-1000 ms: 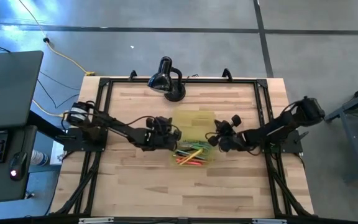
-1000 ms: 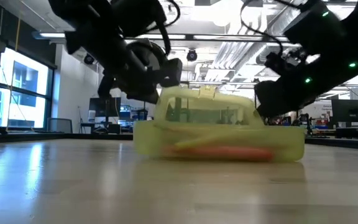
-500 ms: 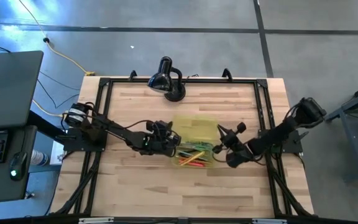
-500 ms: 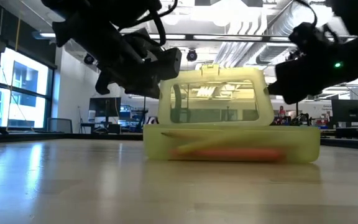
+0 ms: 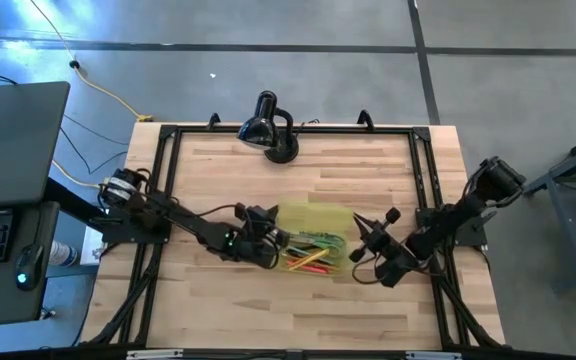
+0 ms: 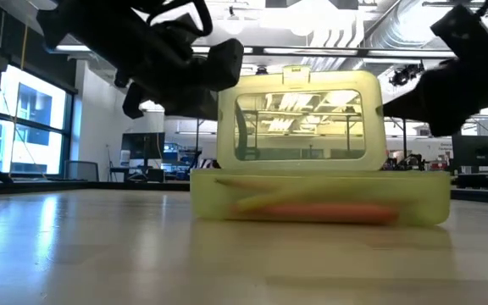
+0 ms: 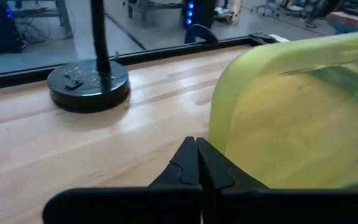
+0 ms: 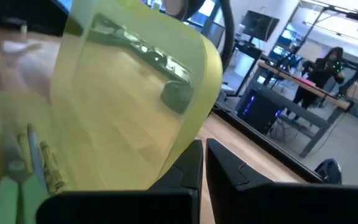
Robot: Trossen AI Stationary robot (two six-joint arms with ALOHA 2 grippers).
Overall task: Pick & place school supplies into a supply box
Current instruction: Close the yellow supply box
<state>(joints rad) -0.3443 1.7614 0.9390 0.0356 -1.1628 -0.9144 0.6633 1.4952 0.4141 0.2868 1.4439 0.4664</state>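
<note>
The supply box is a translucent yellow-green case lying mid-table. Its tray rests flat on the wood, and its hinged lid stands about upright on the far side. Pencils and pens lie in the tray, orange, yellow and green. Green-handled scissors lie there too. My left gripper is shut and stands beside the lid's left edge. My right gripper is shut and stands off the lid's right edge. My left gripper comes about level from the table's left, its shut fingertips right by the lid's left edge; whether they touch it I cannot tell. My right gripper comes level from the table's right, its tips close to the lid's right edge; touch cannot be told.
A black desk lamp stands at the table's far edge, its round base beyond the left gripper. A black frame runs round the tabletop. Bare wood lies on the near side. A person is in the room beyond.
Both grippers have gone toward the table's near edge, the right one also back toward the right edge while turning. The lid has swung up from leaning back to about upright. The box has slid a little toward the near edge.
</note>
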